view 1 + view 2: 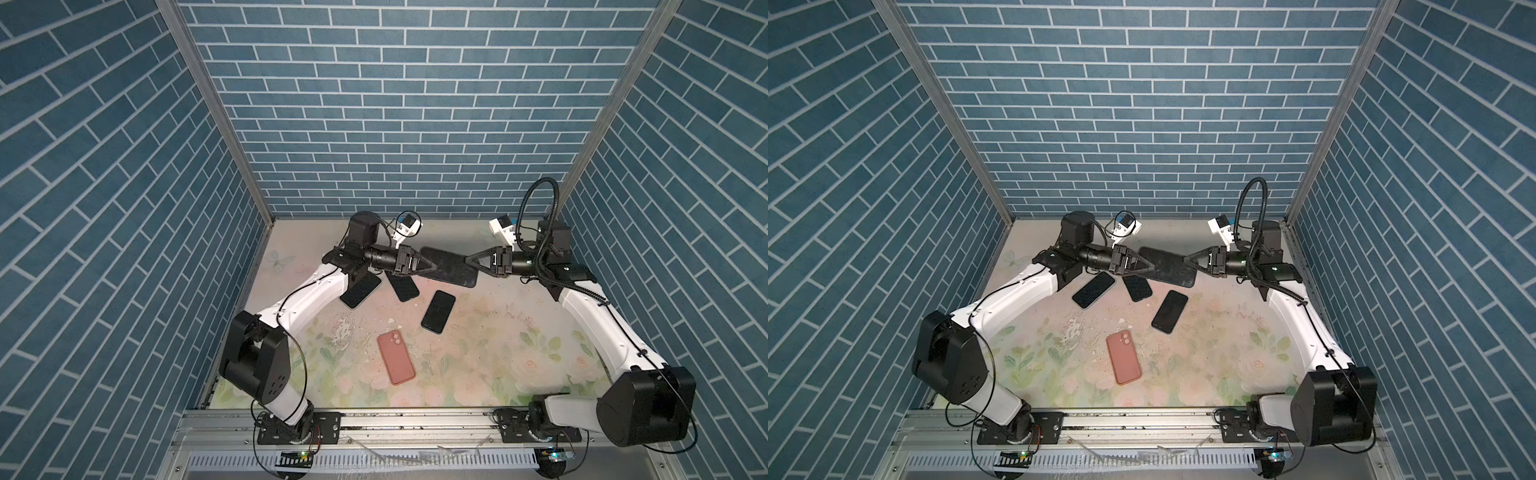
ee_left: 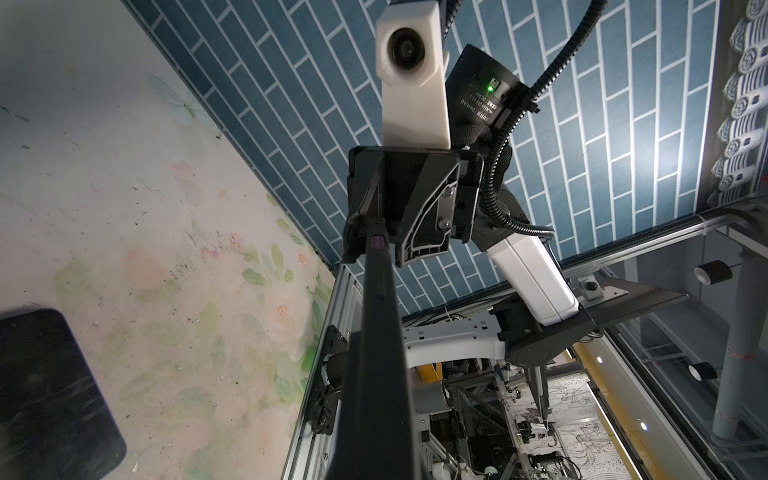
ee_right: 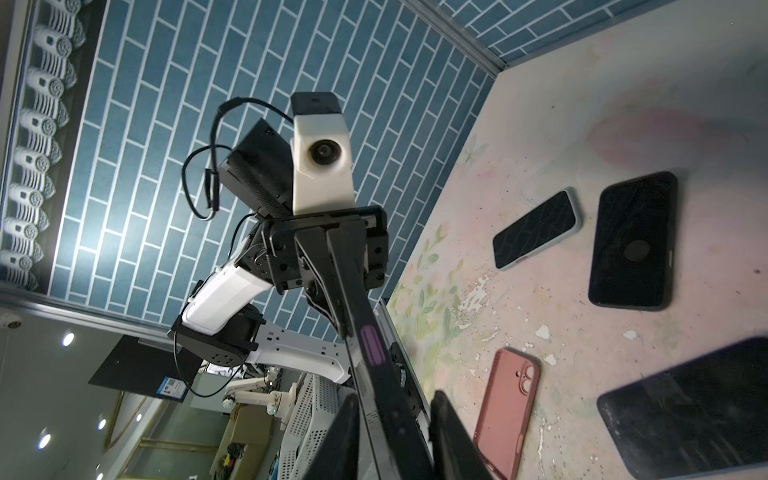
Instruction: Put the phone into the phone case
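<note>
The step in hand, as I judge it, is seating the phone in its case in mid-air. The dark slab [image 1: 451, 267], which I take for the phone lying in a dark case, hangs above the far part of the bench [image 1: 498, 332], spanned between the two arms. The fingers of the left gripper [image 1: 433, 266] are clamped on one end. Those of the right gripper [image 1: 466, 259] flank the other end, and I cannot tell whether they pinch it or stand a little off. To do this well, one end should be held firm while the other arm presses the rim home corner by corner. The press should stay clear of the purple side button [image 3: 372, 345], with the slab level so nothing drops onto the phones below. Nearest the aluminium rail [image 1: 395, 420], a salmon-pink case [image 1: 396, 358] lies open side up. Beyond it lies a pale-edged phone [image 1: 438, 311], then a dark phone [image 1: 403, 287] partly under the left gripper and a second dark phone [image 1: 360, 291] by the left forearm. The floral covering is scuffed, with a peeled patch [image 1: 343, 332]. Blue brick-pattern walls [image 1: 395, 124] close the cell on three sides.
</note>
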`<state>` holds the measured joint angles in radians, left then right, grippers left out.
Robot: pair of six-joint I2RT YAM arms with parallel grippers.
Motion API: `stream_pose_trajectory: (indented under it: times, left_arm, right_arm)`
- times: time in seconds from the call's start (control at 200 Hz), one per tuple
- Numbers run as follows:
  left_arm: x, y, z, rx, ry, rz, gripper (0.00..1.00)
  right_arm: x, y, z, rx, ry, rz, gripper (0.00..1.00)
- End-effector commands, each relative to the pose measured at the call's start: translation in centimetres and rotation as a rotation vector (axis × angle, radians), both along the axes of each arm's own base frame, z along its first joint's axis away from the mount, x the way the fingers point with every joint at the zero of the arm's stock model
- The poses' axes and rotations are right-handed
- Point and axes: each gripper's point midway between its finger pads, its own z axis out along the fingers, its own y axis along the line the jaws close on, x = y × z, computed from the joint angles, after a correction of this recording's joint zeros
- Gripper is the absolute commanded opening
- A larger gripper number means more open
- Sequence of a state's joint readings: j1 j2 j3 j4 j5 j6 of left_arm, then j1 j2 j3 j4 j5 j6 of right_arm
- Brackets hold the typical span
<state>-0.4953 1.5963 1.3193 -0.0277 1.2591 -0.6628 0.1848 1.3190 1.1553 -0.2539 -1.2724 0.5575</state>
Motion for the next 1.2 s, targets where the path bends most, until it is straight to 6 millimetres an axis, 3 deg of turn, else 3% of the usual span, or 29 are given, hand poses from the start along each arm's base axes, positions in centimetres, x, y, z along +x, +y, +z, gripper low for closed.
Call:
stream_pose_trajectory:
  times: [0.0,0.245,0.565,0.76,0.86,0.93,1.01,1.125,1.195]
  left_arm:
    - [-1.5,0.6,0.8,-0.008,-0.026,-0.065,0.0]
    - [-2.6,1.2,1.6,-0.021,-0.019,-0.11,0.0]
    - [-2.3,1.5,2.1,-0.02,-0.007,-0.104,0.0]
    - [-1.6,1.7,1.8,-0.006,0.0,-0.071,0.03]
    - [-0.9,2.0,1.3,0.011,-0.002,-0.024,0.15]
    - [-0.3,2.3,1.1,0.02,-0.008,0.024,0.32]
    - [0.2,2.7,1.2,0.008,-0.02,0.075,0.43]
    - [1.0,3.6,0.8,0.003,-0.022,0.187,0.56]
    - [1.5,4.5,0.4,0.006,-0.025,0.279,0.58]
  right_arm:
    - [-1.9,1.3,2.0,0.047,-0.09,0.134,0.29]
    - [-2.8,3.3,2.3,0.073,-0.069,0.241,0.27]
    - [-4.1,5.7,0.8,0.06,-0.023,0.334,0.17]
    - [-4.3,5.7,-1.2,-0.03,0.002,0.307,0.0]
    - [-3.7,5.7,-1.5,-0.071,-0.002,0.271,0.0]
    - [-3.0,5.9,-1.5,-0.086,-0.005,0.232,0.0]
    - [-1.7,6.1,-0.7,-0.066,-0.017,0.165,0.0]
    - [0.3,6.4,1.0,0.013,-0.03,0.046,0.0]
    - [1.4,6.6,2.1,0.067,-0.048,-0.018,0.0]
